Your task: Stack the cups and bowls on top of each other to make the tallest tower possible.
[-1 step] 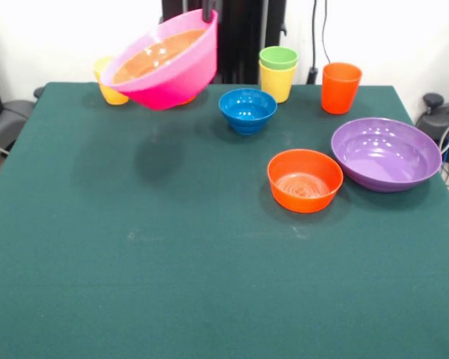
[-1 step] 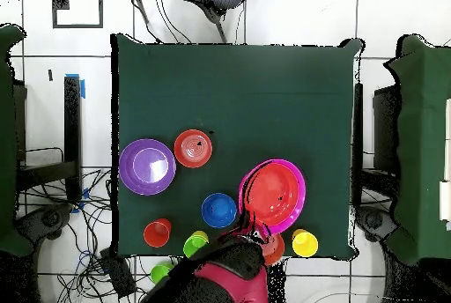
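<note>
Front view, left to right. Yellow cup [image 1: 109, 88] at the table's [image 1: 172, 284] far left edge, partly hidden behind the big pink bowl [image 1: 172, 71]. That bowl hangs tilted in the air, an orange bowl [image 1: 153, 56] nested inside; gripper [image 1: 207, 13] pinches its upper rim. Small blue bowl [image 1: 248, 110] stands just right. Behind it, light green cup [image 1: 278, 57] nested in a second yellow cup [image 1: 277, 82]. Then the taller orange cup [image 1: 340, 87]. Nearer the camera, a small orange bowl [image 1: 304, 179] just beside the wide purple bowl [image 1: 385, 153].
</note>
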Available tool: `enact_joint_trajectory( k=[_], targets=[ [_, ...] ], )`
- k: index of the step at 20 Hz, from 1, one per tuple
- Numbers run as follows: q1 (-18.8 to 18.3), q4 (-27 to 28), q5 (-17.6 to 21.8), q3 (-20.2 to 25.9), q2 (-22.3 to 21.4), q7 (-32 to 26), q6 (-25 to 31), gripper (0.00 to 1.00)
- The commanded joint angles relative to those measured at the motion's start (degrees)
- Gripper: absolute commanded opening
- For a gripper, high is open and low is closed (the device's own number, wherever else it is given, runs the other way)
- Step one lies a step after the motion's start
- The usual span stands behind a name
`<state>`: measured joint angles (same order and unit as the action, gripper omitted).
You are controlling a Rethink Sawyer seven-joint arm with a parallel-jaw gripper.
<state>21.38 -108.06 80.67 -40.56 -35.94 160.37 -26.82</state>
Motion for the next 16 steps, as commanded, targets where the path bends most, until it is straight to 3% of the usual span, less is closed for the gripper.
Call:
enact_joint_trajectory(
  k=[1, 3, 5, 13, 16],
  targets=[
    [-4.4, 3.9, -9.8, 7.6, -0.6, -24.8, 2.9, 0.0],
    [-5.1, 4.1, -14.4, 6.4, 0.1, -29.0, 0.8, 0.0],
    [-5.2, 4.8, -16.5, 5.7, 1.0, -29.9, -0.3, 0.0],
    [-4.7, 7.9, -23.0, 3.8, 6.3, -33.0, -1.3, 0.0],
    [-4.7, 9.4, -23.6, 4.2, 8.1, -32.3, -0.5, 0.0]
  ],
)
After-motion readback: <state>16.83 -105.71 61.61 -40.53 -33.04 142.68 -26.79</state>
